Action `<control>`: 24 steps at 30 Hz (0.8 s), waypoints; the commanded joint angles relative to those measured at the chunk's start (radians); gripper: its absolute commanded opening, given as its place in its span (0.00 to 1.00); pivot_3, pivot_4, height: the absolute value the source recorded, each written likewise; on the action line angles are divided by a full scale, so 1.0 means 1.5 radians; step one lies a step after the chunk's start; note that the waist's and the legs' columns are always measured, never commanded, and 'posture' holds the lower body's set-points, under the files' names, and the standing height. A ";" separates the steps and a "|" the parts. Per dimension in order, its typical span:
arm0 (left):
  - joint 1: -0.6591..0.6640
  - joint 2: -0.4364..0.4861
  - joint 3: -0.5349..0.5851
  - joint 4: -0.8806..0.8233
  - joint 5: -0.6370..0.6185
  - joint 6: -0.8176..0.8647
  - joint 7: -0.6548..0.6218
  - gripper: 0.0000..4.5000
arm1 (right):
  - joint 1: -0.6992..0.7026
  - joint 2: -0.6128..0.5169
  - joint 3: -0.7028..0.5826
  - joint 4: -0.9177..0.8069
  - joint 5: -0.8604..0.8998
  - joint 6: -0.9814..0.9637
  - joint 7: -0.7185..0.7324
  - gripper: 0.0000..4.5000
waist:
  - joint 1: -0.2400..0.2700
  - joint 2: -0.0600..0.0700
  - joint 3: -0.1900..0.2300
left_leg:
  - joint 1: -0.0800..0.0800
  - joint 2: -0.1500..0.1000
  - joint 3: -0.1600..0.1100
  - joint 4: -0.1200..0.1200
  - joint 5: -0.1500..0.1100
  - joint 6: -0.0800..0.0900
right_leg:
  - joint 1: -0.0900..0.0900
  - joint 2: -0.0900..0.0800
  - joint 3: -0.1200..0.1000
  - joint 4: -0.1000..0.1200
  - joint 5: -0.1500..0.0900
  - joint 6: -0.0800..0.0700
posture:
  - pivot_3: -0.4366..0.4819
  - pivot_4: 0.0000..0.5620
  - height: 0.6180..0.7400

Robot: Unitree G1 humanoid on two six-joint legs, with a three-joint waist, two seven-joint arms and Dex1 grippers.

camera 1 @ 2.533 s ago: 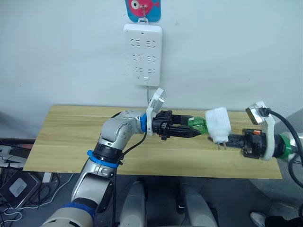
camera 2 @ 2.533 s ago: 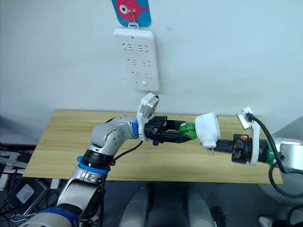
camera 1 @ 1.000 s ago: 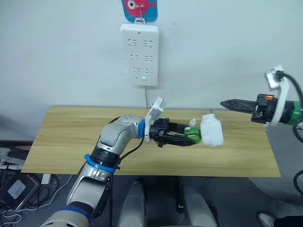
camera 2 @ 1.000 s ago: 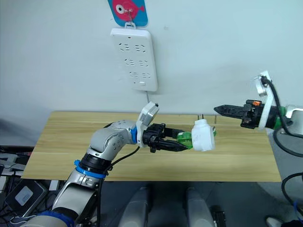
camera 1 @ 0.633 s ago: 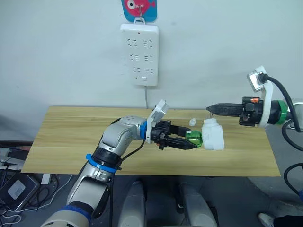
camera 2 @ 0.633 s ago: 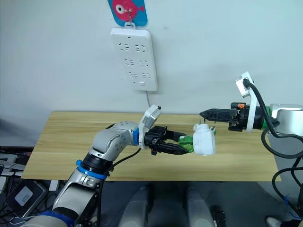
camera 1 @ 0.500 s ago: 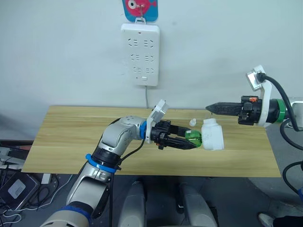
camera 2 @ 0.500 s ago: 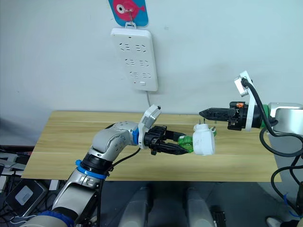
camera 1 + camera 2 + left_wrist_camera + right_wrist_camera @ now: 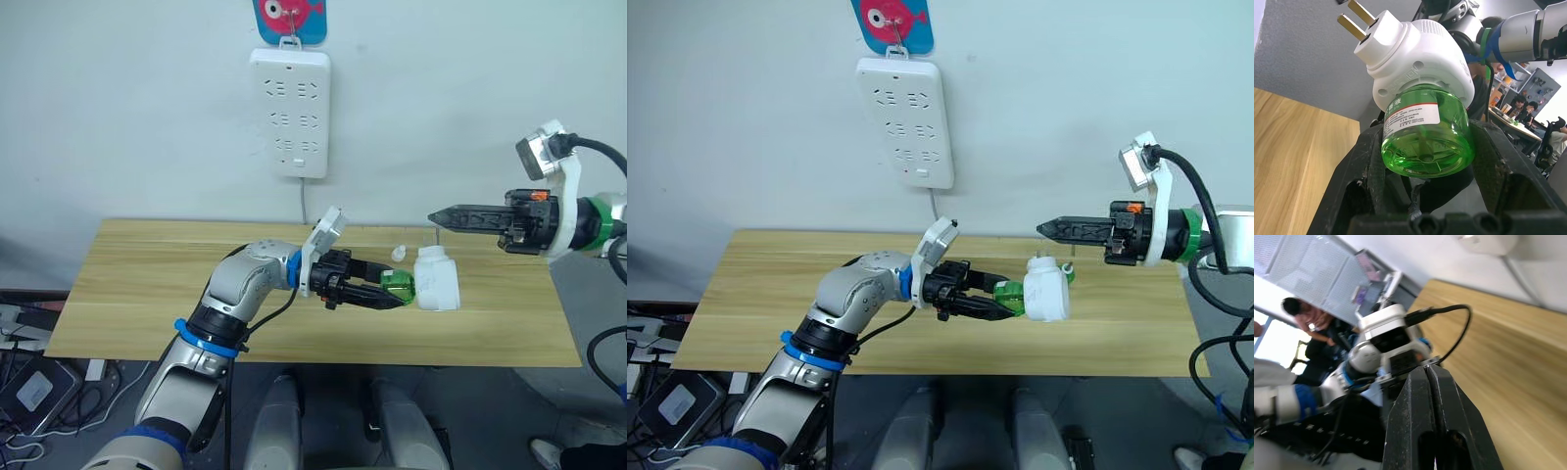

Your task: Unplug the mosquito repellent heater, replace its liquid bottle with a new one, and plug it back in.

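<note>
Looking down, I see the long wooden surface by the wall, and the white power strip hanging on the wall above it, under a blue and pink fish hook. My left hand reaches out over the middle of the surface. Its two black fingers are squeezed onto the green liquid bottle, one on each side. The bottle sits in the mosquito repellent heater, which is white and round and is held up in the air, well above the surface. Its two metal prongs stick out and point up and toward the wall. My right hand is up in the air, near the heater but not touching it. Its fingers are pressed tight together and hold nothing. A tiny white cap lies on the surface just behind the heater.
</note>
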 commanded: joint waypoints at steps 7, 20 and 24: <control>-0.006 -0.015 0.001 -0.033 -0.009 -0.005 -0.006 0.50 | 0.045 0.033 0.038 -0.076 -0.177 -0.048 -0.008 0.01 | -0.001 0.000 0.000 | 0.000 0.000 0.000 0.000 0.000 0.000 | 0.000 0.000 0.000 0.000 -0.001 0.002 | 0.57 0.51 1.00; 0.000 -0.016 0.014 -0.044 -0.018 0.003 -0.010 0.50 | 0.081 0.033 0.016 -0.094 -0.199 -0.021 0.053 0.01 | 0.000 0.000 0.000 | 0.000 0.000 0.000 0.000 0.000 0.000 | 0.000 0.000 0.000 0.000 -0.001 0.002 | 0.58 0.50 1.00; 0.007 -0.015 0.013 -0.036 -0.004 -0.016 -0.005 0.50 | 0.033 0.045 -0.025 -0.051 -0.102 -0.025 0.014 0.01 | 0.000 0.000 0.000 | 0.000 0.000 0.000 0.000 0.000 0.000 | 0.000 0.000 0.000 0.000 -0.001 0.001 | 0.58 0.50 1.00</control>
